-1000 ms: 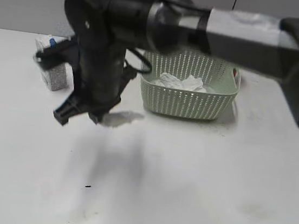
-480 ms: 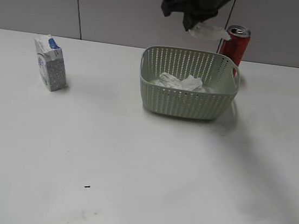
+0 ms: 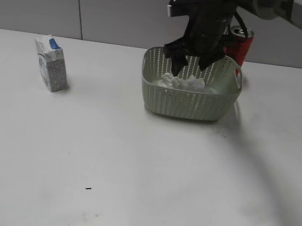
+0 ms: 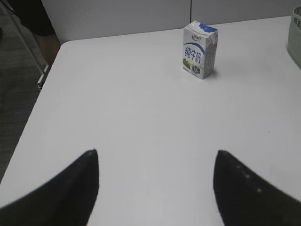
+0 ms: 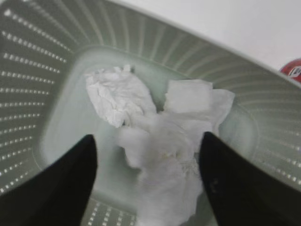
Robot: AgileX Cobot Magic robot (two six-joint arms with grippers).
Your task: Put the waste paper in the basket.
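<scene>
The pale green basket (image 3: 188, 104) stands at the back of the white table, and its inside fills the right wrist view (image 5: 47, 56). Crumpled white waste paper (image 3: 185, 83) lies in it: one wad at the left (image 5: 117, 96), one at the right (image 5: 193, 99), and a third, blurred wad (image 5: 164, 179) loose between my jaws. My right gripper (image 3: 191, 65) is open just above the basket's inside (image 5: 148, 137) and grips nothing. My left gripper (image 4: 156, 153) is open and empty over bare table, out of the exterior view.
A red drink can (image 3: 241, 44) stands right behind the basket and shows at the edge of the right wrist view (image 5: 294, 70). A white-and-blue carton (image 3: 51, 63) stands at the far left (image 4: 200, 49). The basket's edge shows in the left wrist view (image 4: 296, 37).
My right gripper carried a paper wad from the table left of the basket up over it, then came down into the basket and opened. The wad is out of the jaws.
</scene>
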